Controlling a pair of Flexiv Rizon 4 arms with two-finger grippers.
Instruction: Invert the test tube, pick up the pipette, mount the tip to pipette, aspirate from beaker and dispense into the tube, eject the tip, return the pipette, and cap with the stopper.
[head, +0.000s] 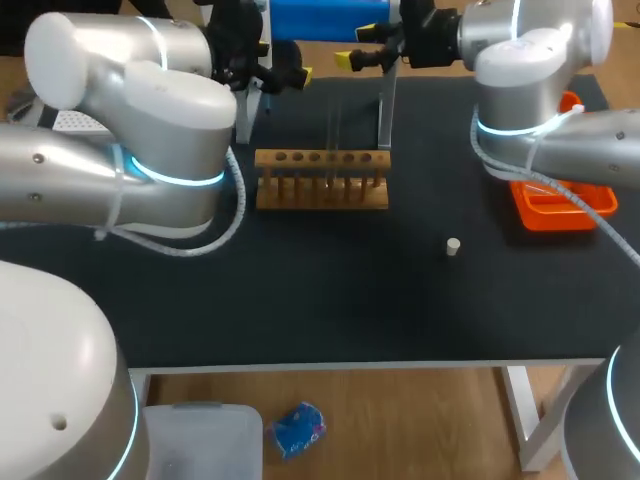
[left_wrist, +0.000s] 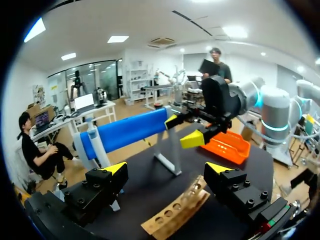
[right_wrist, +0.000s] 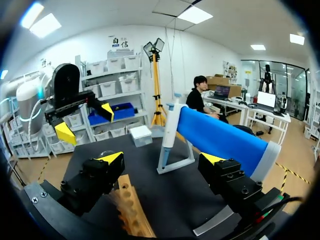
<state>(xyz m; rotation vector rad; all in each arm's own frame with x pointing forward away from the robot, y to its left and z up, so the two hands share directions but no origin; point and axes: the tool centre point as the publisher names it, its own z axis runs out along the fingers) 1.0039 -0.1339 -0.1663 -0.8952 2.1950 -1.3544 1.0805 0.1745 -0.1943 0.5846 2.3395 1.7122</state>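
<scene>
- Test tube (head: 337, 140): faint clear upright standing in the wooden rack (head: 322, 182), right of the rack's middle; too faint to tell which end is up.
- Rack: a single row of holes; long side parallel to the far edge of the surface (head: 300, 300); about midway along that edge and set in from it.
- Pipette (head: 330, 18): white body, hanging upright at the left end of a stand with a level blue crossbar; at the far edge, behind the rack.
- Stopper (head: 453, 247): small and white, alone on the surface; right of the rack and nearer the front edge; well apart from rack and tray.
- Tray (head: 560, 205): orange; at the right edge, partly hidden under the right arm.
- Left tool (left_wrist: 167, 170): fingers spread, nothing between them; raised above the surface near the far edge, by the left part of the stand's blue crossbar; the rack lies below and ahead of it.
- Right tool (right_wrist: 162, 159): fingers spread, holding nothing; raised near the far edge, by the right part of the stand's blue crossbar; facing the left tool across the rack.
</scene>
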